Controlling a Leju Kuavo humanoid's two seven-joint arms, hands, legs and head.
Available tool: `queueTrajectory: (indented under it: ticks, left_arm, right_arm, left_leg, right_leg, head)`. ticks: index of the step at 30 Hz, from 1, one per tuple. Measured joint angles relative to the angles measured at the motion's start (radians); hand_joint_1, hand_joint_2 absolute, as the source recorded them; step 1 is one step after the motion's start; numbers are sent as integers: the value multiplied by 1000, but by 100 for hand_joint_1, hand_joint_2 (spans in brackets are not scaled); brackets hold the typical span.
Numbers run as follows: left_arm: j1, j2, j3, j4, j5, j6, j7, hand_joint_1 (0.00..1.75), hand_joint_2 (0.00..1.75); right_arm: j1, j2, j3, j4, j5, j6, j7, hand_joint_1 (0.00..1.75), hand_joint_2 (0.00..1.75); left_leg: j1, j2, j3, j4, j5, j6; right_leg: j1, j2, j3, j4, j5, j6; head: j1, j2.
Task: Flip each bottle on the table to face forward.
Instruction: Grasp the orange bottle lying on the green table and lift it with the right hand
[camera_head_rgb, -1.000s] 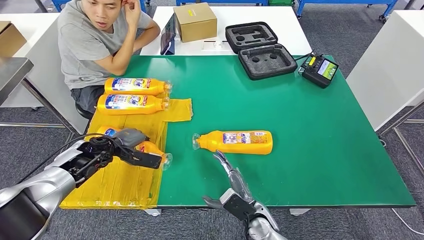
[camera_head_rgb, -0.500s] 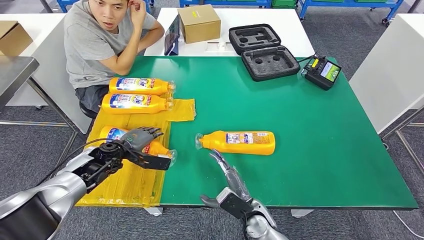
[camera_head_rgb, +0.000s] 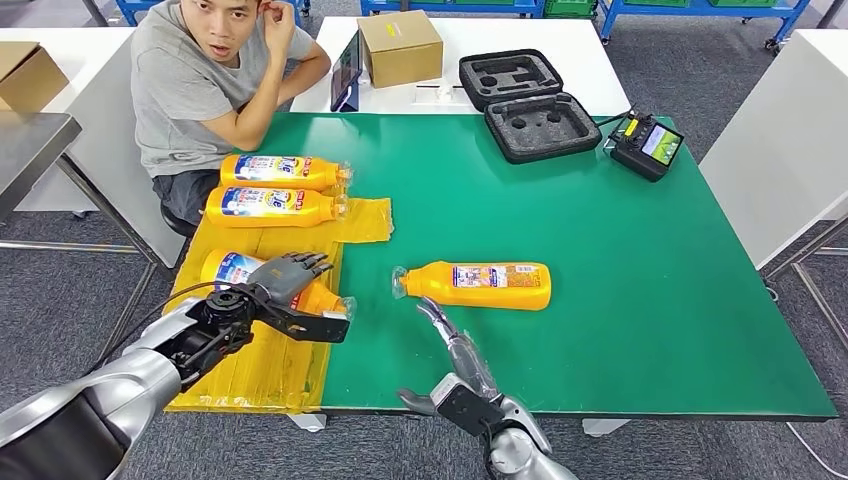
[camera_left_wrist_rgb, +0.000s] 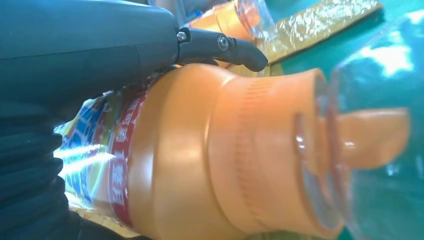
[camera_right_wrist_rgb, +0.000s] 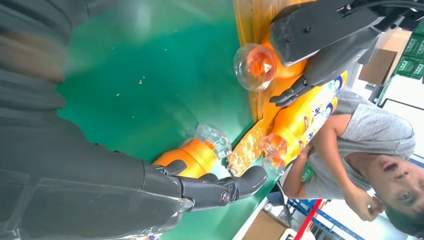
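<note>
At the near edge of the green worktop (camera_head_rgb: 620, 300), around 6 o'clock, the right robot hand (camera_head_rgb: 462, 362) is released, its fingers stretched toward 12 o'clock and holding nothing; the fingertips stop just short of an orange bottle (camera_head_rgb: 480, 285). That bottle lies on its side near the middle of the worktop, clear cap toward 9 o'clock, with its white back label facing up.

At about 8 o'clock, the left robot hand (camera_head_rgb: 285, 295) grasps a second orange bottle (camera_head_rgb: 228, 268) that lies on a yellow plastic sheet (camera_head_rgb: 250, 370) covering the worktop's left side. The fingers curl over the bottle's body, and its clear cap points toward 3 o'clock. In the left wrist view this bottle's neck and a strip of blue-and-red label show under the dark fingers (camera_left_wrist_rgb: 235, 47).

Further out, near 10 o'clock, two more orange bottles lie side by side on the same sheet, the nearer one (camera_head_rgb: 272, 207) and the farther one (camera_head_rgb: 280, 171), both with blue front labels up and caps toward 3 o'clock.

A person (camera_head_rgb: 205, 80) in a grey shirt sits at the far left corner, an elbow on the worktop. At 12 to 1 o'clock sit an open black foam case (camera_head_rgb: 530, 100) and a handheld controller (camera_head_rgb: 647, 145), with a cardboard box (camera_head_rgb: 400, 45) on a white table beyond.
</note>
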Motion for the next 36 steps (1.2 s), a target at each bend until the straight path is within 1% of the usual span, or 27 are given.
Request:
queueTrajectory:
  ticks: [6,14,20,26,31,36]
  left_arm:
    - [15,-23,11,0,-21,39,9,0,175]
    - [21,-37,20,-3,-32,53,8,0,175]
    - [42,-46,32,-27,-62,108,-2,0,175]
    - [76,-64,59,-91,-73,112,-25,0,175]
    - [111,-66,91,-153,-70,115,-49,0,175]
    - [163,-65,124,-248,-70,128,-80,0,175]
  right_arm:
    - [-3,3,8,5,0,-2,0,0,175]
    - [-3,3,10,9,-1,-3,0,0,175]
    - [-1,3,11,11,0,-15,0,0,175]
    - [9,3,11,11,6,-21,0,0,175]
    - [18,3,11,11,16,-19,0,0,175]
    - [30,8,6,11,28,-19,0,0,175]
  left_leg:
    - [0,-1,0,0,1,1]
    - [0,-1,-1,0,1,1]
    - [0,-1,-3,0,1,1]
    - [-1,1,-9,1,2,1]
    - [0,2,-12,1,2,1]
    - [0,4,-18,1,2,1]
  right_leg:
    - [0,-2,0,0,0,0]
    - [0,-2,-1,0,0,0]
    - [0,-2,-3,0,1,1]
    - [0,-1,-9,0,3,3]
    - [0,0,-13,0,3,3]
    - [0,1,-19,0,3,3]
  head:
    - [0,0]
    - [0,0]
    - [0,0]
    - [0,0]
    - [0,0]
    - [0,0]
